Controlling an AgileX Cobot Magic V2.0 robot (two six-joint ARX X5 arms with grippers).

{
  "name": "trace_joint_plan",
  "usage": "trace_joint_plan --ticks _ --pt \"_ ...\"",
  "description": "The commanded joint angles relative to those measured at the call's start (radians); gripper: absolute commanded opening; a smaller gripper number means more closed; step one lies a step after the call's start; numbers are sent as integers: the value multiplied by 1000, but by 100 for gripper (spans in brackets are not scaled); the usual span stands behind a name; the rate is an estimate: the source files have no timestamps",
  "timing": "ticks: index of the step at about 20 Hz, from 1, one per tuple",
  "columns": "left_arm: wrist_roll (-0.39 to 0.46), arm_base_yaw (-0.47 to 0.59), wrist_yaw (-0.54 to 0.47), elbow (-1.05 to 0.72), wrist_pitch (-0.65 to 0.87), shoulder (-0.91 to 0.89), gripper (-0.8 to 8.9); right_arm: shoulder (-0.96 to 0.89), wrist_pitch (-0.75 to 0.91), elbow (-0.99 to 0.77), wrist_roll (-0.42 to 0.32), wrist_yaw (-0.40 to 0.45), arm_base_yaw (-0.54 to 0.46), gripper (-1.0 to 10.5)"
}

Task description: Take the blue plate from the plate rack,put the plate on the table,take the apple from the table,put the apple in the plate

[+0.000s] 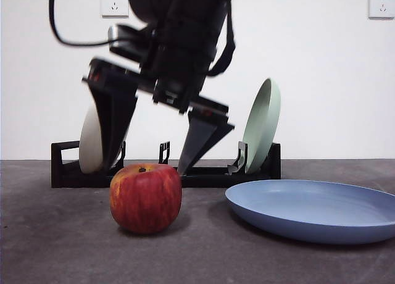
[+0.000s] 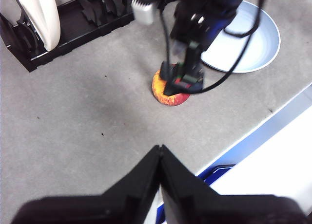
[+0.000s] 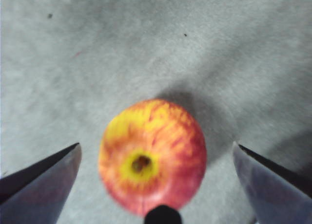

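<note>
A: The apple (image 1: pixel 145 197) is red, streaked yellow-orange round its stem dip. The blue plate (image 1: pixel 315 210)?

B: Dusty blue. The plate rack (image 1: pixel 68 173) is black, the desk (image 1: pixel 62 247) mottled dark grey.

Plain white wall (image 1: pixel 321 80) with two white sockets (image 1: pixel 115 2) up high.

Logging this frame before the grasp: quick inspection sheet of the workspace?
Surface: table, dark grey, mottled.
Job's things: blue plate flat on the table; apple upright beside it, apart from it; plate rack behind.
Clutter: cream-white plate and pale green plate standing in the rack.
Grippers: right gripper above the apple, jaws open either side, not touching; left gripper shut, waiting away from the apple.
Cables: black cable looping off the right arm.
Surroundings: white wall, two wall sockets.
</note>
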Motion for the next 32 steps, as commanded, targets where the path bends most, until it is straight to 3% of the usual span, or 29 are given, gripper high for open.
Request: trace_joint_plan --ticks 1,5,10,15,23,29,32 --pt "-10 3 -5 -6 3 -5 -8 48 6 1 5 -1 10 670" --pt "-9 3 -11 -6 3 -15 -8 84 34 1 14 6 19 619" --pt "-6 3 -19 -6 3 -36 -9 84 3 1 32 14 32 -13" --pt "-2 3 -29 -6 3 -65 -9 24 -56 2 57 114 37 -11" --pt "17 3 -63 -6 3 -75 -9 -172 -261 -1 19 295 -15 -11" --pt "18 3 -56 -6 3 -75 -8 -178 -268 -53 15 292 -156 -11" --pt "19 3 -57 -6 3 -75 -8 -190 -166 -169 21 221 -207 -11"
